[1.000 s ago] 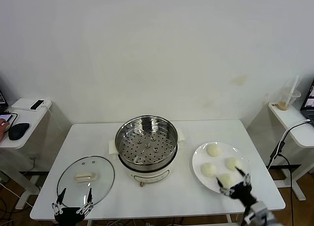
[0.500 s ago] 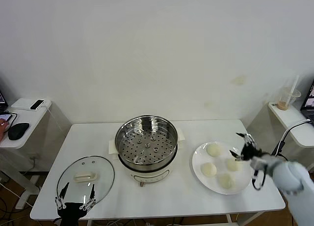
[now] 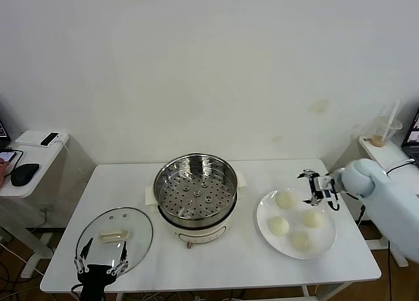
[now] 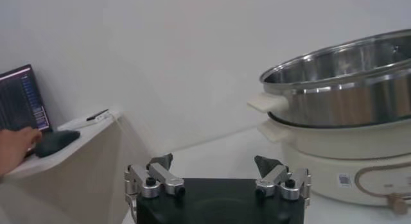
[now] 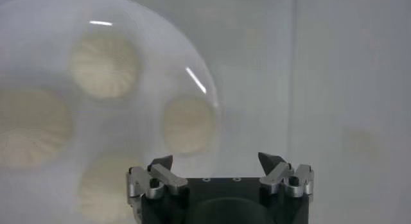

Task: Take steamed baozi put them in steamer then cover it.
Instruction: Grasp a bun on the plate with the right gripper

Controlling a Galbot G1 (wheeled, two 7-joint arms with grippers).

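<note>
Four steamed baozi point(image 3: 286, 199) on one plate point(image 3: 264, 220), one empty steamer point(image 3: 196, 189)

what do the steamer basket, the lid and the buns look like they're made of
Steamer: polished metal, likely stainless steel; it mirrors the room and its floor is punched with holes.
Cover: clear glass, the table shows through; cream handle, probably plastic.
Steamed baozi: matte off-white dough, with pleats visible in the right wrist view.

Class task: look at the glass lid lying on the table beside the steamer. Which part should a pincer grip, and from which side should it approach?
Grip the cream oblong handle at the centre of the glass lid, coming straight down from above. The lid lies flat, handle up, so its rim sits against the table and offers little purchase. Probably close across the handle's narrow width. The left pincer, open at the near edge, is closest.
</note>
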